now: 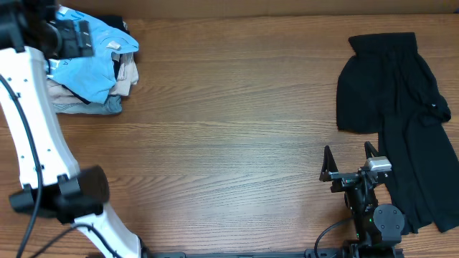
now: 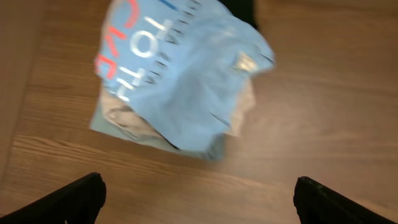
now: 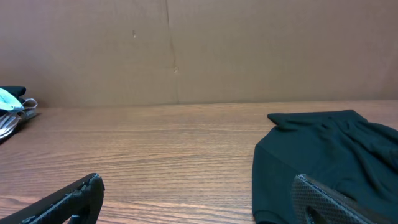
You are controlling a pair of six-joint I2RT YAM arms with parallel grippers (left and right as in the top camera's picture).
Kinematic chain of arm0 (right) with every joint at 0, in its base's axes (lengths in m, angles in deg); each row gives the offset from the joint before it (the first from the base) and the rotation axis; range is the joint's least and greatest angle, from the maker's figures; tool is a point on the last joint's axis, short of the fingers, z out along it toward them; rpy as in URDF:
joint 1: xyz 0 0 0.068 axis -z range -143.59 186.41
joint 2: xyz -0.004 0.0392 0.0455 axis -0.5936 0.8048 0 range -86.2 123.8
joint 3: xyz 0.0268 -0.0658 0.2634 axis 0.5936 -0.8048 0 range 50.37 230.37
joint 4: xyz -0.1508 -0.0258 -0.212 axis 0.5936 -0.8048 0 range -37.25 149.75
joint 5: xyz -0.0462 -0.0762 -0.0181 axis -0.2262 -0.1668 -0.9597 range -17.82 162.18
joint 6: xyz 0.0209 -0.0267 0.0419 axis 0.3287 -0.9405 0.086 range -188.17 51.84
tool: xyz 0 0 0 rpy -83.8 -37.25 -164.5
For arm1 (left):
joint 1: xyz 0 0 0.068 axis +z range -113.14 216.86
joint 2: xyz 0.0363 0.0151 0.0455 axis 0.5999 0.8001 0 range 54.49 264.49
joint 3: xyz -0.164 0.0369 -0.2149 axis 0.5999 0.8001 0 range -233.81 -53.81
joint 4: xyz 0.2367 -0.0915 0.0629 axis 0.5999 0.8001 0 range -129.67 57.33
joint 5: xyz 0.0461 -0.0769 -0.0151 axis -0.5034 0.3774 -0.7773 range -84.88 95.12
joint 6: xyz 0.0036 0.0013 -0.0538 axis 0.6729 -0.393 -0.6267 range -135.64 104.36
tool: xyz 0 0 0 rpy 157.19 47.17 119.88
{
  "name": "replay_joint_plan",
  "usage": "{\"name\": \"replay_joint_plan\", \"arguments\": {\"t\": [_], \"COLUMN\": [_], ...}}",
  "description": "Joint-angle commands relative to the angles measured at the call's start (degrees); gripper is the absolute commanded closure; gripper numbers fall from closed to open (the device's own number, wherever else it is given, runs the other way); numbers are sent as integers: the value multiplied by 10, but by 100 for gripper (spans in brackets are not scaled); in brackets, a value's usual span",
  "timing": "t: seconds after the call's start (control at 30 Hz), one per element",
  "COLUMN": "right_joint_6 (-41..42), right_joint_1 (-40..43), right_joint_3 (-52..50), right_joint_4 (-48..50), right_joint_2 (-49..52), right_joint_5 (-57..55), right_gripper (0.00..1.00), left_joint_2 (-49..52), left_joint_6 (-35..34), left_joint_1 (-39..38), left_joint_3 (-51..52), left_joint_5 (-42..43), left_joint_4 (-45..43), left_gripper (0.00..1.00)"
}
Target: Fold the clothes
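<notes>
T-shirt (image 1: 97, 54), light blue: crumpled atop a folded stack (image 1: 86, 106), desk's (image 1: 229, 129) far-left corner. Likely soft, light, limp; I'd pinch a hem or shoulder edge. Black garment (image 1: 401, 100): sprawled at the right, equally floppy. Left gripper (image 2: 199, 190), right gripper (image 1: 349, 159): both spread wide, empty.

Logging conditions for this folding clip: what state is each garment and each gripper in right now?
light blue T-shirt: crumpled, unfolded, lying on top of a pile of other clothes.
pile of other clothes: mostly covered by the T-shirt.
black garment: loose, unfolded, lying on the table.
left gripper: open, empty, above the T-shirt.
right gripper: open, empty, beside the black garment.
</notes>
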Motion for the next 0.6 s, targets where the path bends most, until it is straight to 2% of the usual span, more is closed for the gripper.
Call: {"name": "replay_joint_plan", "arguments": {"t": [0.0,0.3,0.43,0.57], "right_joint_6": [-2,-2,-2,-2], "right_joint_1": [1,1,1,1], "right_joint_3": [-6,-6,-6,-6], "right_joint_4": [2,2,2,2], "right_joint_2": [-7,-7,-7,-7], "right_joint_5": [-5,-5,-5,-5], "right_gripper": [0,0,0,0], "left_joint_2": [-80,-214,-269,-330], "left_joint_6": [-3,-3,0,0], "left_joint_1": [-39,-137,-130,-108], "left_joint_3": [70,255,335,431], "left_joint_5": [6,6,3,54], "left_joint_4": [0,-1,-26,-103], "left_gripper": [0,0,0,0]}}
